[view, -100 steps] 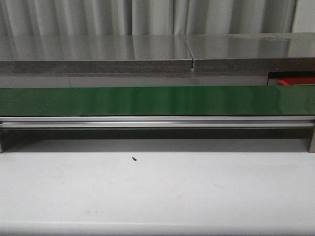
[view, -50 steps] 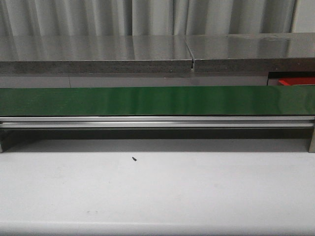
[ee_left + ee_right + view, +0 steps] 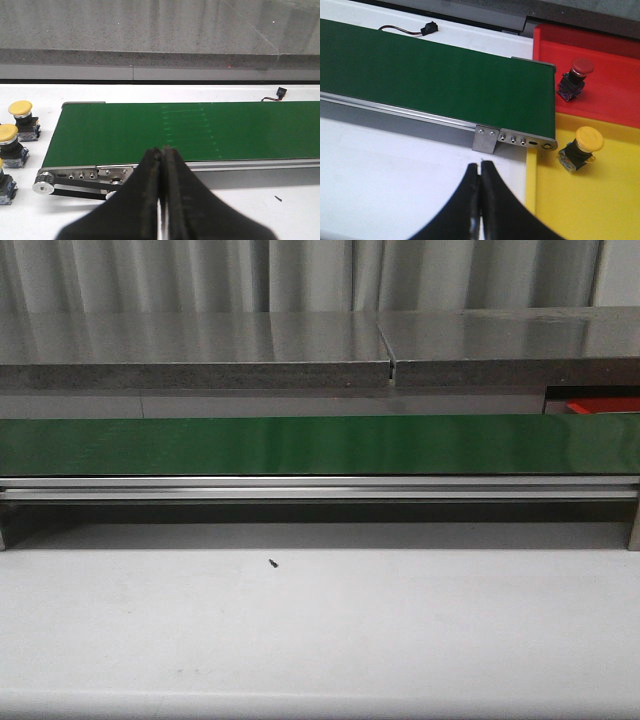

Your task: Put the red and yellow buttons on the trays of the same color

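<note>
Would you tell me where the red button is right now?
In the right wrist view, the red button sits on the red tray, just past the green belt's end, with the yellow tray adjoining.

Front view: the red tray (image 3: 600, 404) shows only as a sliver behind the green belt (image 3: 300, 445). Left wrist view: a third button (image 3: 4, 182) is cut by the frame edge. Right wrist view: the yellow tray (image 3: 600, 200) is cropped.

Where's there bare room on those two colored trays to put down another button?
The yellow tray is bare below its one yellow button. The red tray is free beside its red button. It is tightest by the belt's end, where both buttons sit.
</note>
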### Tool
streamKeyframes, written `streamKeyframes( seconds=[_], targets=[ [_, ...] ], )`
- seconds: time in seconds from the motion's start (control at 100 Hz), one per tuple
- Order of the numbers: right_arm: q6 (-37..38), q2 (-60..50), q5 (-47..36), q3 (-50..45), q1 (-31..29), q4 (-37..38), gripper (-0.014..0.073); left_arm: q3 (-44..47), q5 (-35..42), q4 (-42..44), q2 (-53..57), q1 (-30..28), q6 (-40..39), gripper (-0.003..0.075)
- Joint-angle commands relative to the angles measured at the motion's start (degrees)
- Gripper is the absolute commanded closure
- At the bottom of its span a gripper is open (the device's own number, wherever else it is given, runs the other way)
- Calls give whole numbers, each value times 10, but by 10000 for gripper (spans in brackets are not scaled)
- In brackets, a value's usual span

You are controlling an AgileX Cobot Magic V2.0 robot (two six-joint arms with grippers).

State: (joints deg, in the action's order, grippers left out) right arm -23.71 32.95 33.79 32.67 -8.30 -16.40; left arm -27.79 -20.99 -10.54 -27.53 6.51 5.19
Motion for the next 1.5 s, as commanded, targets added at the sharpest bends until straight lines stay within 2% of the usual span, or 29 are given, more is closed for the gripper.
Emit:
streamKeyframes(
  seconds=[0.0, 0.39, 0.47, 0.52, 0.58, 0.66, 0.72, 0.75, 0.83, 0.97, 1.13, 1.29, 1.49],
  targets=[
    [-3, -1, -34, 16, 1, -8, 662, -16, 47, -8, -3, 3, -4, 739],
    [-3, -1, -34, 16, 1, -8, 662, -16, 39, -8, -3, 3, -4, 736],
    [-3, -1, -34, 16, 1, -8, 662, -16, 32, -8, -3, 3, -4, 705],
    [-3, -1, -34, 16, 1, -8, 662, -16, 31, -8, -3, 3, -4, 654],
    [-3, -1, -34, 16, 1, -8, 662, -16, 30, -8, -3, 3, -4, 556],
    [-3, -1, -34, 16, 1, -8, 662, -16, 30, -7, -3, 3, -4, 384],
    [-3, -1, -34, 16, 1, -8, 662, -16, 30, -4, -3, 3, -4, 195],
    [-3, -1, -34, 16, 1, -8, 662, -16, 31, -4, -3, 3, -4, 126],
    [-3, -1, -34, 16, 1, -8, 662, -16, 36, -4, -3, 3, -4, 2],
    [-3, -1, -34, 16, 1, -8, 662, -23, 14, -4, -3, 3, -8, 72],
    [-3, -1, -34, 16, 1, -8, 662, -81, -10, 25, -25, -24, -72, 73],
    [-3, -1, -34, 16, 1, -8, 662, -174, -46, 71, -94, -95, -124, 73],
    [-3, -1, -34, 16, 1, -8, 662, -281, -114, 48, -236, -220, -124, 73]
  ],
)
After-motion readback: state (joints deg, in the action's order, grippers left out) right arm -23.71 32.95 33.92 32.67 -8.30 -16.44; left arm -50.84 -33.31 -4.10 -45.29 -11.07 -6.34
